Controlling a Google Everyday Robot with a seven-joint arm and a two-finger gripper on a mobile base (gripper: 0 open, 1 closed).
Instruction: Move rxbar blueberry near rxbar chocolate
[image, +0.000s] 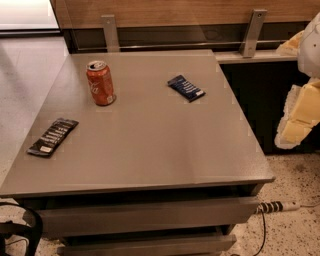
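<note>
The rxbar blueberry (186, 88) lies flat at the far right of the surface (150, 150), well apart from the rxbar chocolate (52, 136) at the near left. Our tool (300, 117) hangs beside the right edge, probably not yet approaching. It is open.

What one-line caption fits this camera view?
The gripper hangs at right edge beside the table; rxbar blueberry back right, rxbar chocolate front left, orange can upright back left.

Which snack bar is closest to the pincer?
The flat dark blue-wrapped bar, back right; the pincer hangs off the table on its right side. The black-wrapped bar lies far left.
</note>
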